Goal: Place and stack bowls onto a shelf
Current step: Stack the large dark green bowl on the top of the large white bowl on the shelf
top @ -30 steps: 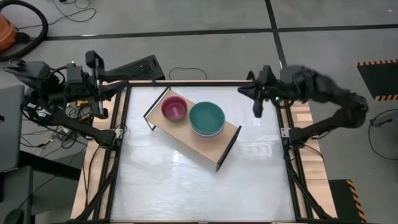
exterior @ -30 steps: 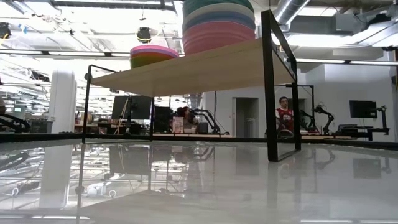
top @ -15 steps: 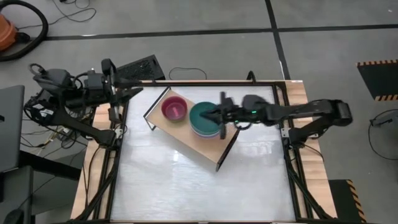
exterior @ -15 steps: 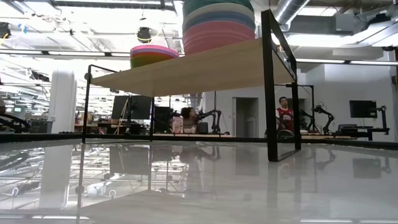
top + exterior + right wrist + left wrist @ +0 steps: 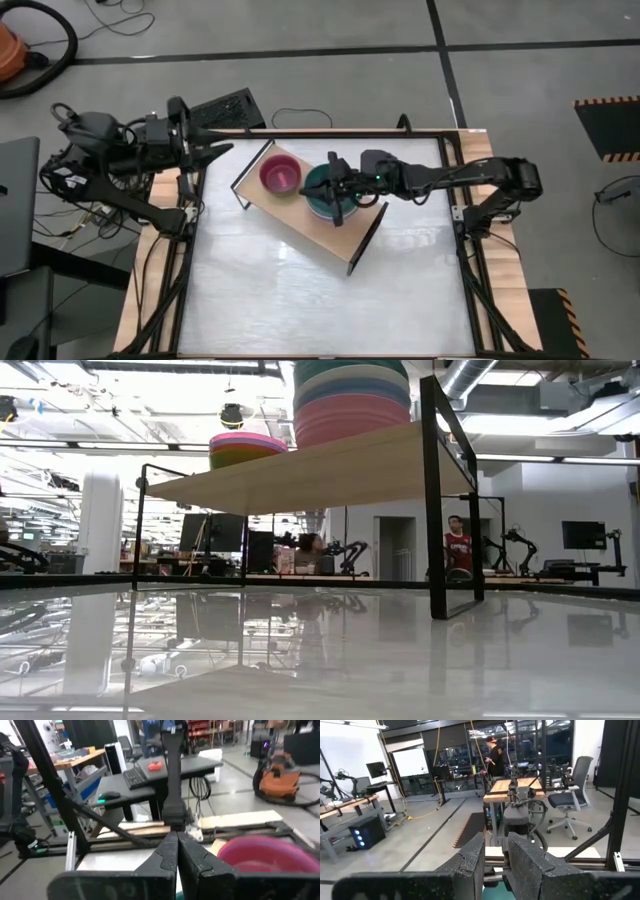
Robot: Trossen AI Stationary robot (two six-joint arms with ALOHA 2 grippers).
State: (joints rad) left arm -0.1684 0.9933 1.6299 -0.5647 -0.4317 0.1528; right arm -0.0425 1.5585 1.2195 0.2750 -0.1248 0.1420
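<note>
The light-wood shelf [image 5: 335, 235] stands slantwise on the white table, toward its far side. On it sit two stacks of bowls: one with a magenta bowl on top [image 5: 280, 174] and a larger one with a dark teal-green bowl on top [image 5: 318, 192]. The low view shows the larger stack [image 5: 350, 400] and the smaller stack [image 5: 245, 450] from the side. My right gripper [image 5: 327, 186] is shut and empty, reaching in from the table's right over the larger stack; whether it touches it does not show. It also shows in the right wrist view [image 5: 176, 840]. My left gripper [image 5: 224, 148] is partly open at the far left corner, pointing at the shelf.
The table's black frame runs round the white top [image 5: 300, 300], with bare surface on the near side of the shelf. The shelf's black end legs [image 5: 435, 500] stand on the table. People and workbenches show in the room beyond.
My right arm has swung from the table's far right corner toward the left, out over the shelf, and its gripper now stands over the larger stack. My left gripper has come a little toward the table's right, nearer the shelf. The bowls and the shelf have kept still.
</note>
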